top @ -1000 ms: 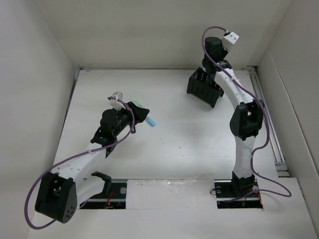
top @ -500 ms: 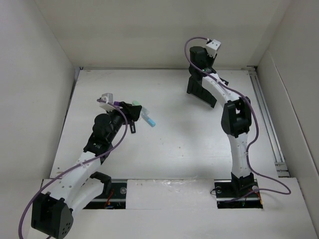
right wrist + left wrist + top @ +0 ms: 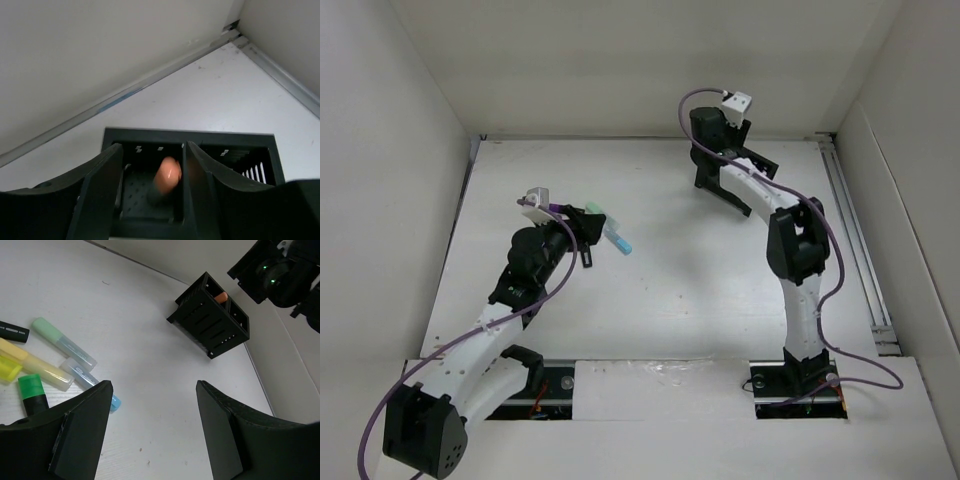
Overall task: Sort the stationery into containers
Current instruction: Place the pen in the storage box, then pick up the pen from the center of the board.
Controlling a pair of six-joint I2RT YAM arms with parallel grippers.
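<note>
White tabletop [image 3: 670, 290]: R gripper [image 3: 152, 167] jaws apart over organiser box [image 3: 150, 135] w/ orange marker [image 3: 167, 176] inside; L gripper [image 3: 152, 395] jaws apart, empty, nr loose pens [image 3: 42, 369], best straddle one barrel only, squarely.

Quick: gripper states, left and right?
Left gripper: open, holding nothing.
Right gripper: open, above the orange marker in the organiser box.

I'm getting even, diffuse brightness overhead, with only faint shadows falling on the table [image 3: 700, 280]. In the right wrist view, the orange marker [image 3: 167, 175] is showing blurred at lower centre.
</note>
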